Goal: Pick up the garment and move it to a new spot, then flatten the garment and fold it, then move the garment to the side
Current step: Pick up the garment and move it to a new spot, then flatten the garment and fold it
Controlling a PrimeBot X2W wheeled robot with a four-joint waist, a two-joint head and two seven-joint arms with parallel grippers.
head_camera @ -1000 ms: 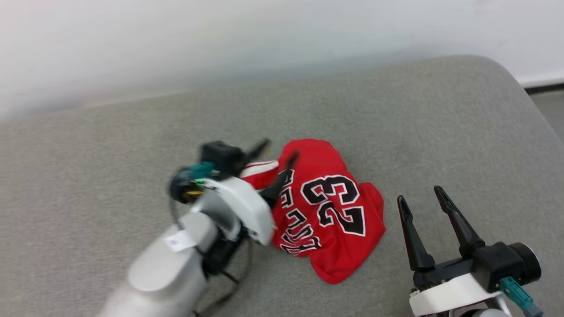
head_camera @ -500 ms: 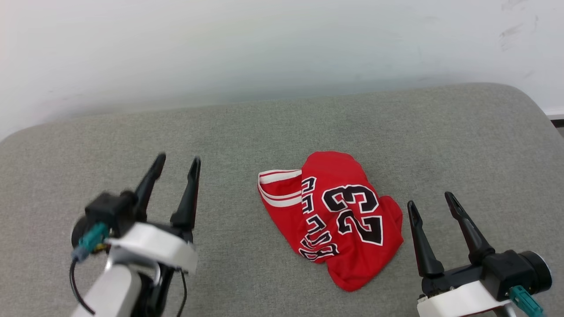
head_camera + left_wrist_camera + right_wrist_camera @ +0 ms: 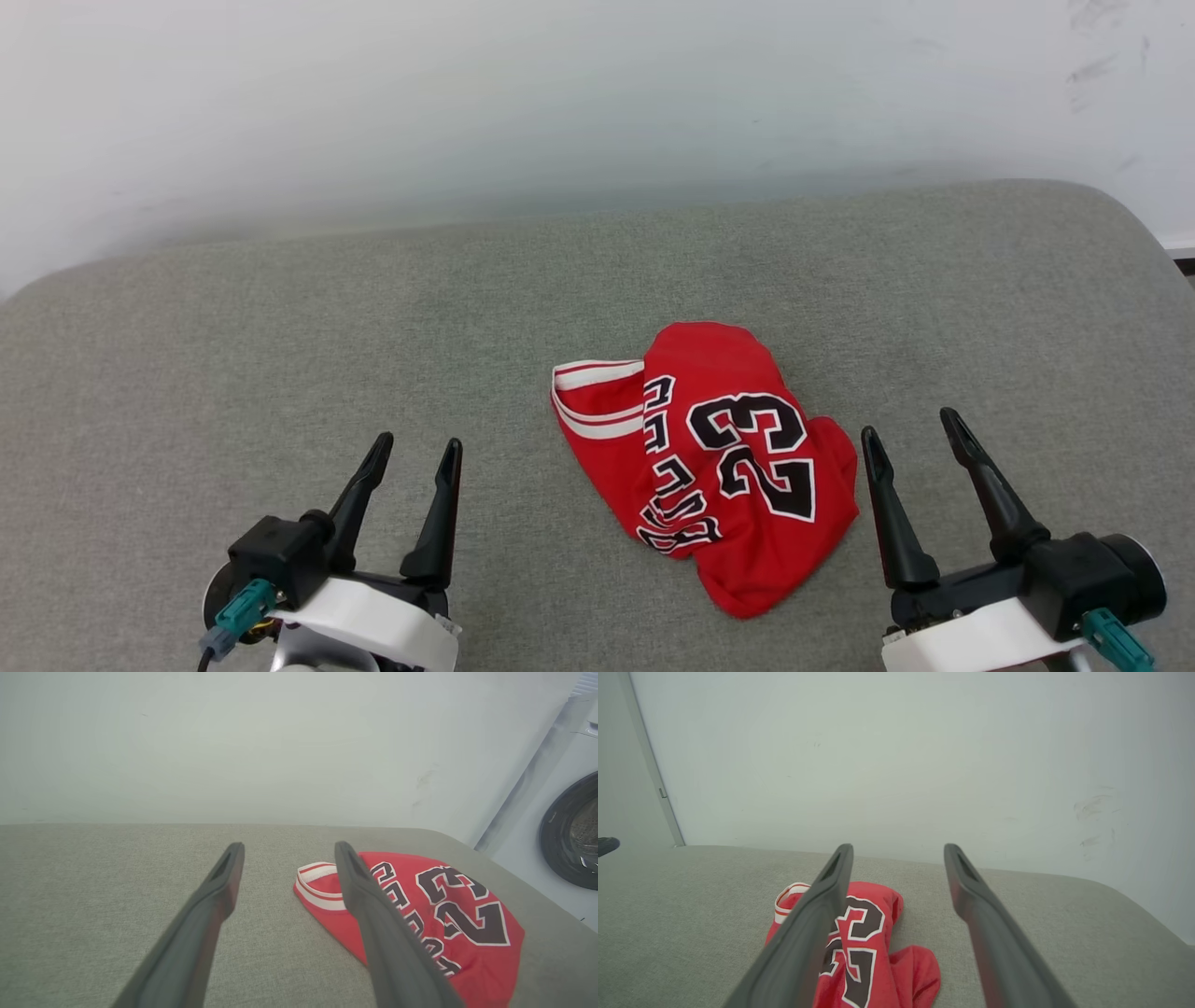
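With left jaws and right jaws both spread and empty either side of the garment (image 3: 728, 467), bunched right of centre on the grey surface (image 3: 280, 327), probably best to pinch the striped trim (image 3: 597, 401) and lift clear, not drag.

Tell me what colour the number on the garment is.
The number is black with a white outline, best seen in the head view.

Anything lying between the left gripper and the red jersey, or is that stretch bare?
Bare. In the head view, plain grey cushion runs from the left gripper to the jersey, nothing on it; the left wrist view agrees.
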